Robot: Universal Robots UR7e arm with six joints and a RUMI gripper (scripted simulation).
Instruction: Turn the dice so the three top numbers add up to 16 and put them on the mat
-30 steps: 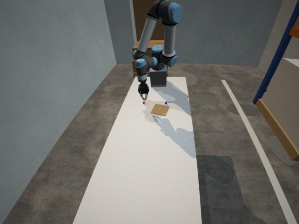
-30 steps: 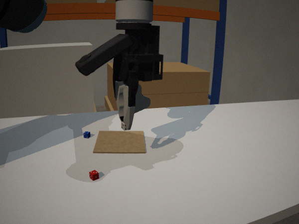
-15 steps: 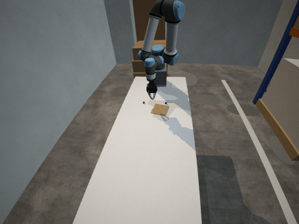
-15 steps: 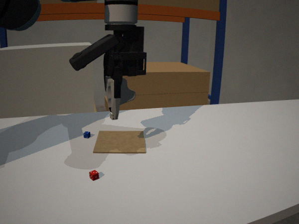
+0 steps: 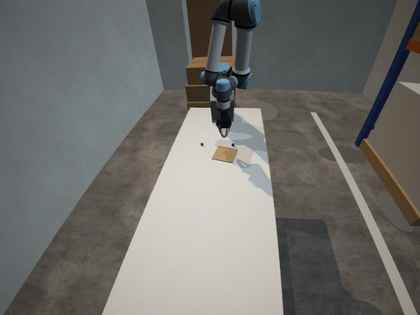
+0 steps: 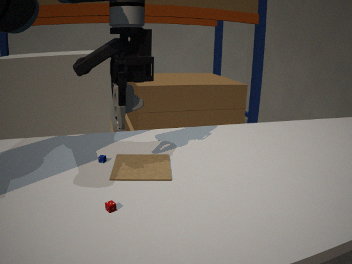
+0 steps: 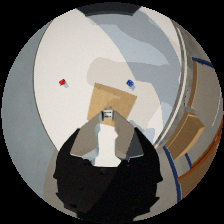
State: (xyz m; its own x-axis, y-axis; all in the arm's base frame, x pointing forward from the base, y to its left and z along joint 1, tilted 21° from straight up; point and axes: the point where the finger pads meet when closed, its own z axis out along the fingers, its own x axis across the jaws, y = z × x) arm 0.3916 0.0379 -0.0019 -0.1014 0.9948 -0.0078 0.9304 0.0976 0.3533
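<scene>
Mat: 1, tan, square-cornered, flat on the white table, partly in shadow. I list everything else from it.

Red die: 1, on the table, off the mat and well apart from it; in my exterior view, nearer the camera than the mat and toward its left.

Blue die: 1, on the table, near the mat but off it, left of it in the exterior view.

White die: 1, off the mat, pinched between the fingertips of my gripper, which is closed on it and raised above the table, on the arm-base side of the mat.

Top numbers: I cannot tell them reliably on any of the 3. Dice on the mat: 0 of 3.

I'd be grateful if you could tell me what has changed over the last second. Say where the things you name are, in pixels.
In the top view, the arm (image 5: 222, 85) (image 6: 127, 16) has swung right, from the red die's side towards the blue die's, its jaws keeping the white die (image 6: 119, 127) (image 7: 108, 114). Red die (image 5: 201, 144) (image 6: 110, 206) (image 7: 62, 82), blue die (image 5: 233, 144) (image 6: 102, 158) (image 7: 130, 83) and mat (image 5: 225, 154) (image 6: 141, 168) (image 7: 117, 96) stayed put.
</scene>
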